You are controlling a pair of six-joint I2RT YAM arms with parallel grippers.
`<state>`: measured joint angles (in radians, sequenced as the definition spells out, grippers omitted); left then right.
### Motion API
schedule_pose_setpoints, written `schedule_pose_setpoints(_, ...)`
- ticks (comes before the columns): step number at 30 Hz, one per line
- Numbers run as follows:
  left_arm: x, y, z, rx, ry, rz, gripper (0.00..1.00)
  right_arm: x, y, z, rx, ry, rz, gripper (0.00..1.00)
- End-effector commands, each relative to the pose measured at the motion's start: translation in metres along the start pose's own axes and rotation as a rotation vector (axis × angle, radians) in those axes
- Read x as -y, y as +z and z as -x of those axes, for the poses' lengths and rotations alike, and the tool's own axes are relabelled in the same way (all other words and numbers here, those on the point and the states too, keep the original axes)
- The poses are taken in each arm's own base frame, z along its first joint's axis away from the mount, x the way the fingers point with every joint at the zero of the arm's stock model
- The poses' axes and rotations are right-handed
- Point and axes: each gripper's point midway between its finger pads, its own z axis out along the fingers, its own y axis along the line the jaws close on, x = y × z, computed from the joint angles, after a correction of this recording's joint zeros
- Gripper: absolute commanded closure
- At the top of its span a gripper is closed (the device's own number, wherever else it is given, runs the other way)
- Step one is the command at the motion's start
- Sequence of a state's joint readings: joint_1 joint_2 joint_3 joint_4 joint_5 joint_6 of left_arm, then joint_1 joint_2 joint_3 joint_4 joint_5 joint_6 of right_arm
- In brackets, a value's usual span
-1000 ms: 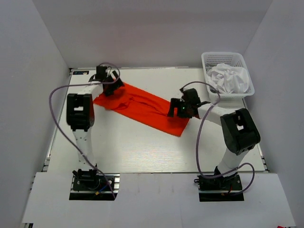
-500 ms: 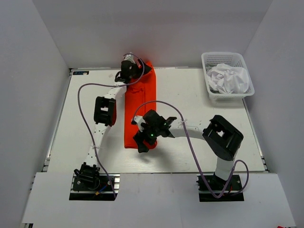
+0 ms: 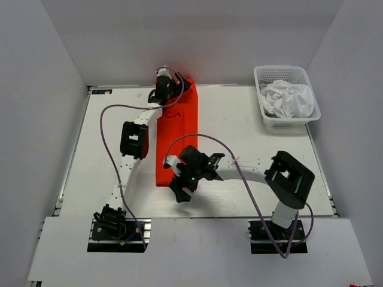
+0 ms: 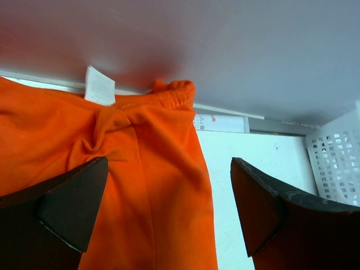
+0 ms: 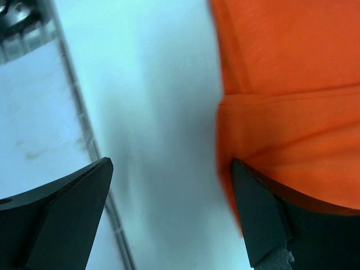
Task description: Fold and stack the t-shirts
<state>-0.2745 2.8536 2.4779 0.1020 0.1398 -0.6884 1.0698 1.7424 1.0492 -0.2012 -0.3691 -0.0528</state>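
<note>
Orange-red t-shirt (image 3: 178,134) lies in a long strip from the far edge of the table (image 3: 239,119) toward its middle, white t-shirt (image 3: 290,100) sits crumpled in the basket (image 3: 281,68), and left gripper (image 4: 169,208) and right gripper (image 5: 169,216) both stand wide, holding nothing.

Robotics lab test cell, folks: plain white walls (image 3: 42,89) box in a bare white surface (image 3: 239,119), and the left arm (image 3: 133,140) and right arm (image 3: 290,179) are bolted side by side at its near edge.

Left arm (image 3: 133,139) stretches far forward, left claw (image 4: 169,169) spread wide; right arm (image 3: 251,170) bends leftward, right claw (image 5: 171,169) gaping.
</note>
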Motion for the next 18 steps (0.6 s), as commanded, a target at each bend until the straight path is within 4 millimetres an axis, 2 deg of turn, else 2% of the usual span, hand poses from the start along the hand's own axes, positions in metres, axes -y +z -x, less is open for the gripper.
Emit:
schedule_pose_setpoints(1,0.061,-0.031,0.092,0.119,0.042,-0.058,0.00,-0.014,-0.020,0.020,0.128,-0.045,-0.002,0.10)
schedule_pose_setpoints(2,0.070,-0.035,0.102,0.128,0.053,-0.065,0.00,-0.015,-0.028,0.027,0.167,-0.039,-0.016,0.10)
schedule_pose_setpoints(3,0.091,-0.048,0.127,0.167,0.078,-0.093,0.00,-0.007,-0.030,0.026,0.181,-0.012,-0.072,0.10)
schedule_pose_setpoints(5,0.107,-0.061,0.138,0.165,0.103,-0.118,0.00,-0.010,-0.046,0.049,0.299,-0.014,-0.088,0.10)
schedule_pose_setpoints(6,0.116,-0.068,0.148,0.176,0.131,-0.123,0.00,-0.009,-0.047,0.044,0.305,-0.004,-0.101,0.10)
schedule_pose_setpoints(7,0.140,-0.082,0.162,0.193,0.154,-0.156,0.00,-0.012,-0.056,0.053,0.358,-0.015,-0.103,0.10)
schedule_pose_setpoints(10,0.158,-0.103,0.162,0.126,0.207,-0.189,0.00,0.009,-0.069,0.054,0.398,0.095,-0.231,0.10)
schedule_pose_setpoints(11,0.172,-0.125,0.172,0.108,0.222,-0.192,0.00,0.015,-0.070,0.052,0.397,0.127,-0.262,0.10)
schedule_pose_setpoints(12,0.178,-0.137,0.173,0.088,0.236,-0.191,0.00,0.027,-0.075,0.049,0.400,0.184,-0.332,0.10)
schedule_pose_setpoints(13,0.166,-0.143,0.148,0.010,0.250,-0.160,0.00,0.037,-0.079,0.044,0.395,0.228,-0.375,0.10)
schedule_pose_setpoints(14,0.164,-0.157,0.141,-0.023,0.243,-0.138,0.00,0.042,-0.079,0.040,0.389,0.247,-0.393,0.10)
schedule_pose_setpoints(15,0.185,-0.199,0.162,0.001,0.246,-0.138,0.00,0.047,-0.077,0.028,0.373,0.281,-0.406,0.10)
schedule_pose_setpoints(16,0.149,-0.209,0.116,-0.105,0.230,-0.070,0.00,0.048,-0.077,0.024,0.367,0.296,-0.409,0.10)
schedule_pose_setpoints(17,0.152,-0.228,0.107,-0.102,0.234,-0.082,0.00,0.051,-0.078,0.023,0.371,0.316,-0.411,0.10)
schedule_pose_setpoints(18,0.149,-0.248,0.100,-0.100,0.226,-0.083,0.00,0.054,-0.076,0.014,0.349,0.333,-0.404,0.10)
